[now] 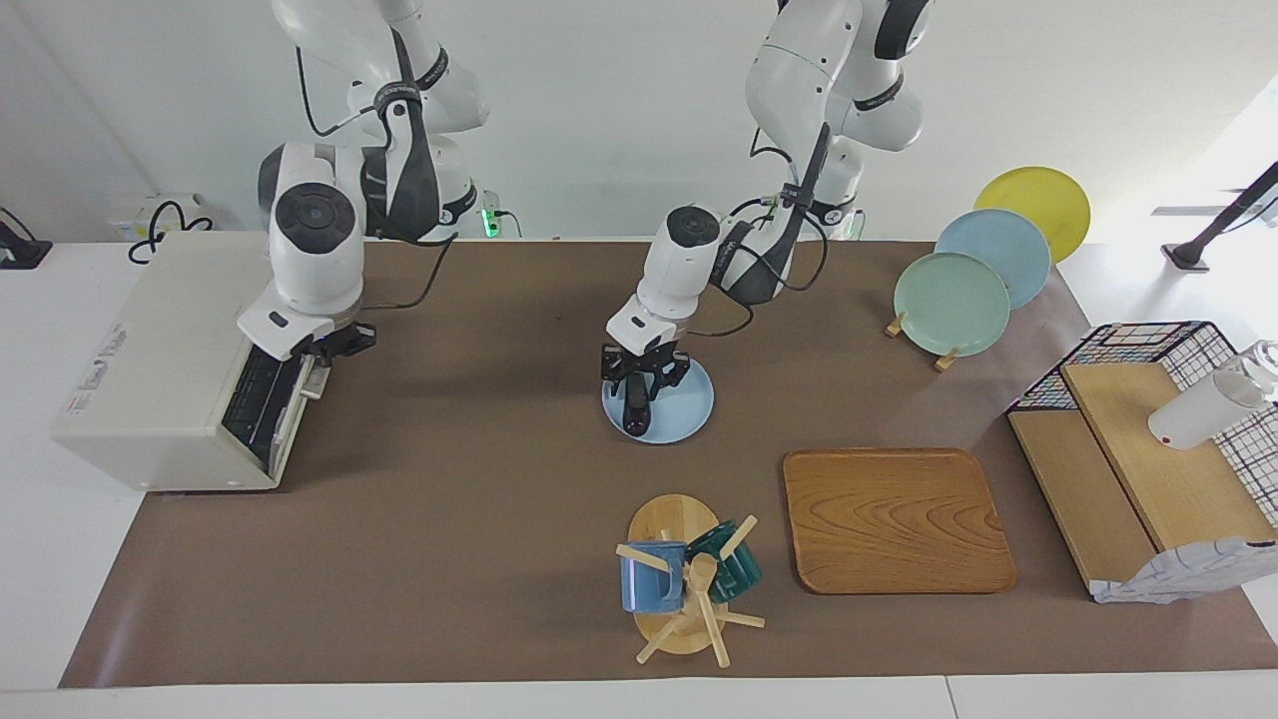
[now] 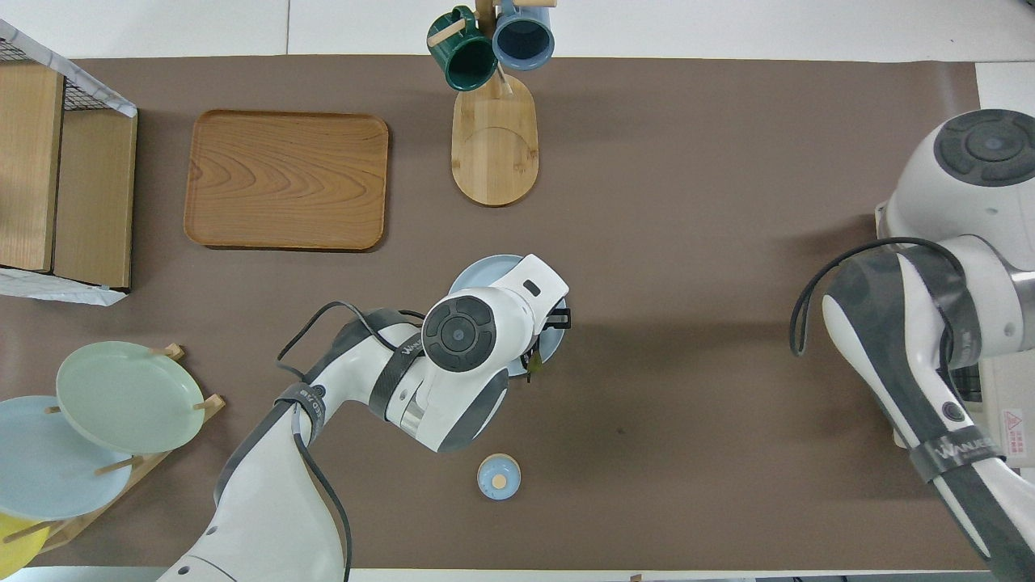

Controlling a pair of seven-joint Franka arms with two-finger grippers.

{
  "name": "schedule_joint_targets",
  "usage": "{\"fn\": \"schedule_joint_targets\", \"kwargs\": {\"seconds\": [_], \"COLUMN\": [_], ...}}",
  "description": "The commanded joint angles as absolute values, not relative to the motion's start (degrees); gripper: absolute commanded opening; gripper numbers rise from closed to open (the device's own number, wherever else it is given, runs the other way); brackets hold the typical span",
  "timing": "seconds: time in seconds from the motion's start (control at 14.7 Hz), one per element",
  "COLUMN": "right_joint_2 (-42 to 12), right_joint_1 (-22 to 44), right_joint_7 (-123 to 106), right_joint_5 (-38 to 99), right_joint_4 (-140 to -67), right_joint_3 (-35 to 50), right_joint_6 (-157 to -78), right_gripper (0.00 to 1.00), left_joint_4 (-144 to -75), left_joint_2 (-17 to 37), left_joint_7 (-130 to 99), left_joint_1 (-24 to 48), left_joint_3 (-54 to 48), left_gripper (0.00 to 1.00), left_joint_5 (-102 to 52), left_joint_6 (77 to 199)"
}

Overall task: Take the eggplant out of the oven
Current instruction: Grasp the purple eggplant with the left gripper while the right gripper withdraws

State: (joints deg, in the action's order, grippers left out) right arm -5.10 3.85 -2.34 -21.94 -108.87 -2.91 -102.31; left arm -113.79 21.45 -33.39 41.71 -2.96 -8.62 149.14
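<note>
The left pincer is closing around the eggplant on the pale blue plate; the right pincer, closed, hangs at the oven door's edge.

Matt brown paper-like sheet covers the tabletop, smooth and dull. The eggplant shows dark and glossy on a smooth, glazed-looking pale blue plate. The oven has a cream, matt painted casing. The tray is grained wood with a soft sheen. Arm shells gleam as smooth white plastic. Mug stand is pale, bare wood.
</note>
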Motion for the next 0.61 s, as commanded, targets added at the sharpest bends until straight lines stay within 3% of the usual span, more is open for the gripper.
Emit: {"fn": "schedule_joint_targets", "kwargs": {"seconds": [0.0,0.27,0.54], "right_joint_2": [-6.42,-6.24,-5.54], "right_joint_1": [0.88,0.97,1.93], "right_joint_7": [-5.18,-5.71,-6.85], "right_joint_5": [-24.08,-23.21,-19.97], "right_joint_4": [-108.55,-103.64,-99.15], "right_joint_3": [-3.34,-3.25,-2.03], "right_joint_6": [-102.92,-96.0,-91.15], "right_gripper": [0.06,0.1,0.2], "left_joint_4": [-113.03,-112.94,-112.5], "left_joint_2": [21.97,20.14,13.12], "left_joint_7": [-31.99,-31.64,-31.2], "left_joint_1": [41.84,40.09,35.52], "left_joint_3": [-2.55,-2.46,-2.46], "left_gripper": [0.42,0.03,0.0], "left_joint_5": [-8.96,-8.96,-8.96], "left_joint_6": [149.33,146.09,136.88]}}
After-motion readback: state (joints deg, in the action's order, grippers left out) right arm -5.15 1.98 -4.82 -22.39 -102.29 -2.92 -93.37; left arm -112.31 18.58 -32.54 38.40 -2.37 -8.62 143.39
